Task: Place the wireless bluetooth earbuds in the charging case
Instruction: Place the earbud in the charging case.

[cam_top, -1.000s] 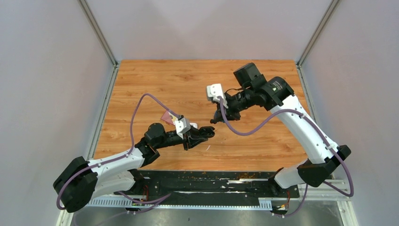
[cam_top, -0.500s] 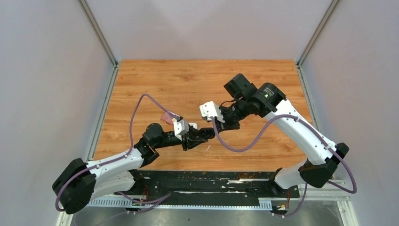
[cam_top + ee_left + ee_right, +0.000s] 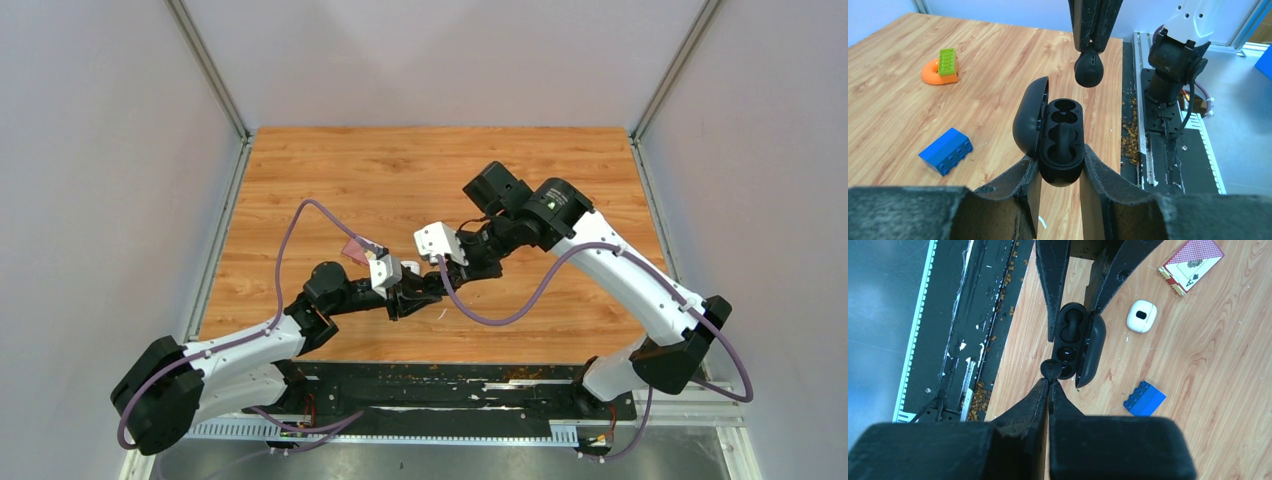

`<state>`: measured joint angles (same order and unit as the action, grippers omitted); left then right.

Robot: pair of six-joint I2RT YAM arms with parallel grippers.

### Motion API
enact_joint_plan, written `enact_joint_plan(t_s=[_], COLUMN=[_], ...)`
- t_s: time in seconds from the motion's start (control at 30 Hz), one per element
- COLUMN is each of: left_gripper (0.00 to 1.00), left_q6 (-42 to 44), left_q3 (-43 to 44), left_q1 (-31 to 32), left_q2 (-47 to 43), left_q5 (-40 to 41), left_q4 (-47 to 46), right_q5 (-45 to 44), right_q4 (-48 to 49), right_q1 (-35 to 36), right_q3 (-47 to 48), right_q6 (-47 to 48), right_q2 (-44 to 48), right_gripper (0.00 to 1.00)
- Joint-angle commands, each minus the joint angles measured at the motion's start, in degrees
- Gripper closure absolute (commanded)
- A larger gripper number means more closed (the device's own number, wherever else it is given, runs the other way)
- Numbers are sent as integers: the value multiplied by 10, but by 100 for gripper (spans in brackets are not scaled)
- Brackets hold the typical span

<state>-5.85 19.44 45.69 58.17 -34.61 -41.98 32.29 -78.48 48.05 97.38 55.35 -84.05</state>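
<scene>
My left gripper point(image 3: 1060, 167) is shut on the black charging case point(image 3: 1060, 140) and holds it above the table with its lid swung open to the left. One socket looks empty; the other holds an earbud. My right gripper point(image 3: 1049, 381) is shut on a black earbud point(image 3: 1050, 369). In the left wrist view this earbud point(image 3: 1088, 70) hangs just above the case's far socket, apart from it. In the right wrist view the case point(image 3: 1073, 335) sits between the left fingers point(image 3: 1053, 285). In the top view the two grippers, left point(image 3: 432, 287) and right point(image 3: 447, 268), meet near the table's front middle.
A blue block point(image 3: 946, 151) lies left of the case. An orange ring with a green brick point(image 3: 940, 70) lies farther off. A small white rounded pod point(image 3: 1141, 316) and a card box point(image 3: 1193, 262) lie on the table. A thin white sliver point(image 3: 441, 313) lies near the front edge.
My right arm has swung left and down toward the left gripper, bringing the black earbud over the open case. The left arm and the case have stayed put.
</scene>
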Motion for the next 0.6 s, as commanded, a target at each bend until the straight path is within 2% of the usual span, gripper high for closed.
enact_joint_plan(t_s=[0.0,0.57], left_gripper=[100,100], left_q6=[6,5], left_q3=[19,20], left_q1=[-2,-2], left_q2=[-12,-17], left_q5=[1,-1], left_q4=[-19,-18], right_q5=[-11,-61], right_q4=[29,65], right_q1=[16,35], right_q3=[3,-20], right_q6=[-10,-17], right_q2=[-1,-9], right_gripper=[100,100])
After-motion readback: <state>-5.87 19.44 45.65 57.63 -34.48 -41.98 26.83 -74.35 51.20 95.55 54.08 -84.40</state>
